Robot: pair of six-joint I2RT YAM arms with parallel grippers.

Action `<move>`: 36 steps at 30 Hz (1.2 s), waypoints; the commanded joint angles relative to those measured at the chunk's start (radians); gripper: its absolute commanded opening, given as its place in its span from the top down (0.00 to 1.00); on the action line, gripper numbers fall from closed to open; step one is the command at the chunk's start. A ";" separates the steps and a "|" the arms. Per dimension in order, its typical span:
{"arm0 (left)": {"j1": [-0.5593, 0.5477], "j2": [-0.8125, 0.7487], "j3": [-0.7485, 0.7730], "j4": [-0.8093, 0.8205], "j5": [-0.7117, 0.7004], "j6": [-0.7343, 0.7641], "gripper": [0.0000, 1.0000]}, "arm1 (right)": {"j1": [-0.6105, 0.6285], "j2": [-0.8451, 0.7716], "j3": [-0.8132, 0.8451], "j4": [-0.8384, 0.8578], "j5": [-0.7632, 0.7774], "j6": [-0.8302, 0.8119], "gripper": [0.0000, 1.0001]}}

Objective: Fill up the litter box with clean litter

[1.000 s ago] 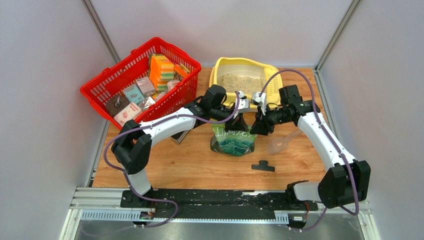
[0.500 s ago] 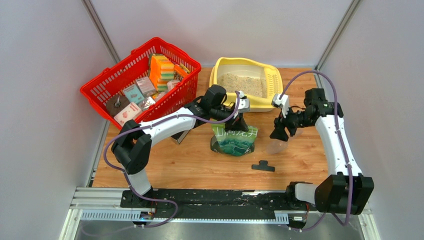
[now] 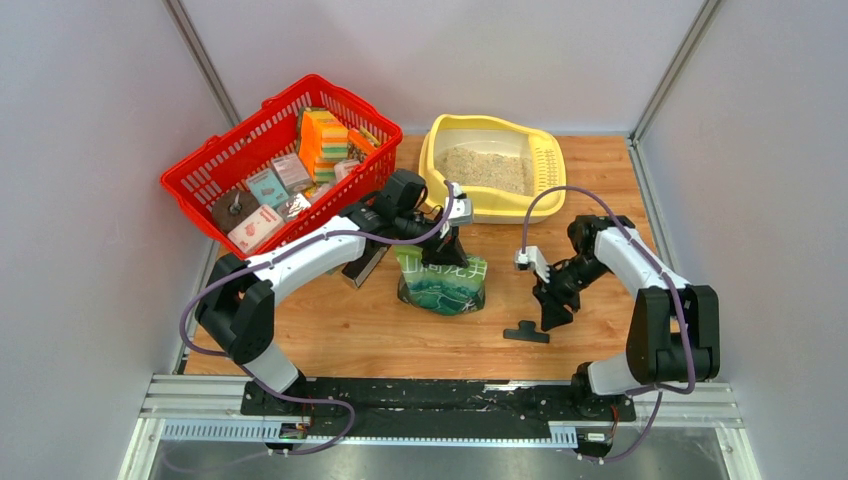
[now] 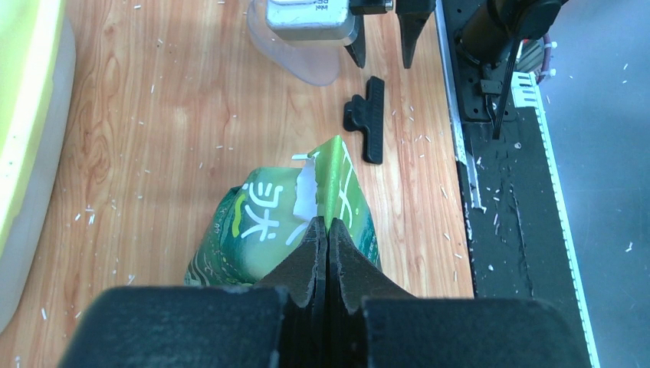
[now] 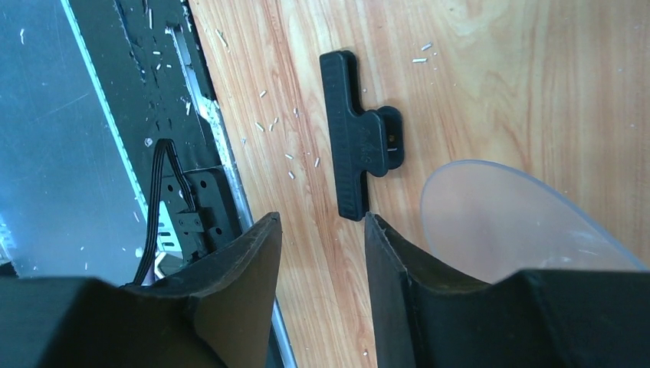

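The pale yellow litter box [image 3: 545, 172] stands at the back centre with beige clean litter [image 3: 485, 168] in its basin; its rim shows in the left wrist view [image 4: 27, 115]. A green printed bag [image 3: 442, 282] stands upright in front of it. My left gripper [image 3: 448, 240] is shut on the bag's torn top edge [image 4: 326, 176]. My right gripper [image 3: 552, 318] is open and empty, low over the table beside a black clip [image 5: 356, 146] and a clear plastic scoop [image 5: 506, 222].
A red mesh basket [image 3: 285, 165] with several small boxes and sponges stands at the back left. The black clip [image 3: 526, 332] lies near the front edge. Spilled granules dot the wood and the black rail [image 4: 506, 192]. Grey walls close in both sides.
My right gripper has left the bag's top and swung right, then down and forward to the clip. My left gripper has carried the bag a little to the left.
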 commanded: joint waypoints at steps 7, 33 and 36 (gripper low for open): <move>0.016 -0.058 -0.023 -0.060 0.001 0.010 1.00 | 0.024 0.093 -0.039 0.161 0.104 0.080 0.40; 0.018 -0.042 -0.036 -0.062 0.000 0.008 1.00 | 0.107 0.329 0.038 0.214 0.009 0.161 0.58; 0.018 -0.035 -0.031 -0.063 0.000 0.007 1.00 | 0.114 0.345 0.037 0.198 0.010 0.155 0.71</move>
